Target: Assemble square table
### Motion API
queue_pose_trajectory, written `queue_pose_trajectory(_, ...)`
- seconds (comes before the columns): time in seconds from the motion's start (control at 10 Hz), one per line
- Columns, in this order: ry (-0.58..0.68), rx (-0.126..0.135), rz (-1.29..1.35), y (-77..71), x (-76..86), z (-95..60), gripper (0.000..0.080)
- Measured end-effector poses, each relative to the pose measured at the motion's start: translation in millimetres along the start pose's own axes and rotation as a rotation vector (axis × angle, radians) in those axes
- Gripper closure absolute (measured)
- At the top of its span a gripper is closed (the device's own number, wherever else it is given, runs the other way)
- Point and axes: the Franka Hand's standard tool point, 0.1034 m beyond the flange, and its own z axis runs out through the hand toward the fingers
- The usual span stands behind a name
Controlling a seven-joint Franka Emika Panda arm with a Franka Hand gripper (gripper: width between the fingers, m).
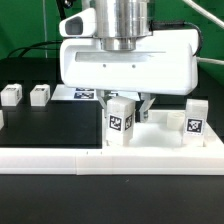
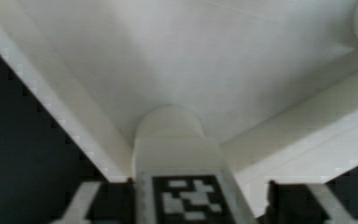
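Note:
My gripper (image 1: 126,104) is closing on a small white block leg (image 1: 121,120) with a black-white tag that stands upright on the near left part of the white square table top (image 1: 162,136). In the wrist view the leg (image 2: 190,170) stands between my dark fingers (image 2: 87,206), with my gripper (image 2: 194,208) closing round its tagged end and the table top (image 2: 194,60) filling the view beyond it. Another tagged leg (image 1: 194,118) stands upright at the top's right side. Two more legs (image 1: 12,95) (image 1: 40,94) lie on the black table at the exterior view's left.
A long white rail (image 1: 60,160) runs along the front, right before the table top. The marker board (image 1: 80,95) lies behind, partly hidden by my gripper body. The black table surface (image 1: 50,125) lies between the rail and the loose legs.

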Motion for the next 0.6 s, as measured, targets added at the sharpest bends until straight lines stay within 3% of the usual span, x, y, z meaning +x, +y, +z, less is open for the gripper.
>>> queue_pose_trajectory(0.6, -0.004, 0.000, 0.409, -1.2, -0.9, 1.7, 0.0510)
